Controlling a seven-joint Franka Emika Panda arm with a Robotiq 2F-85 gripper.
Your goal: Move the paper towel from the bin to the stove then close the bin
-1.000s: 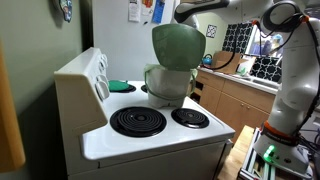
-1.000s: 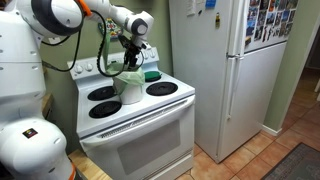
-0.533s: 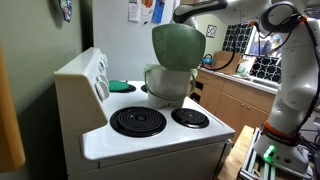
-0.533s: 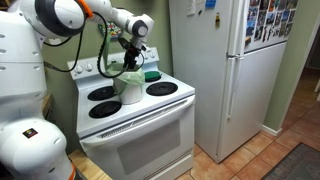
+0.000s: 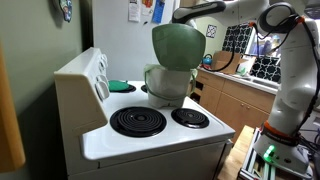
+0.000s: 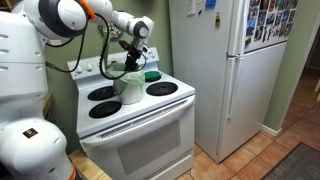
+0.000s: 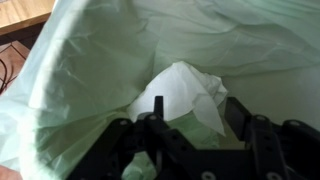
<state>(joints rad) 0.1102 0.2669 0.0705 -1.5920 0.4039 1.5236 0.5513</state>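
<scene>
The bin point(image 5: 165, 88) stands on the stove point(image 5: 200, 138) with its round green lid point(image 5: 176, 45) raised upright. It also shows in an exterior view point(image 6: 130, 90), on the stove point(image 6: 150, 112). In the wrist view a crumpled white paper towel point(image 7: 182, 88) lies inside the bin's pale green liner point(image 7: 90, 60). My gripper point(image 7: 198, 112) is open, pointing down into the bin, one finger point(image 7: 157, 108) on each side of the towel's lower edge. In an exterior view the gripper point(image 6: 133, 62) hangs just over the bin's mouth. The lid hides it in the view from the stove's corner.
Black coil burners point(image 5: 138, 121) lie in front of the bin. A flat teal disc point(image 5: 120, 86) lies at the back of the stovetop, by the raised back panel point(image 5: 98, 75). A white fridge point(image 6: 225, 70) stands next to the stove. Wooden cabinets point(image 5: 235, 100) are behind.
</scene>
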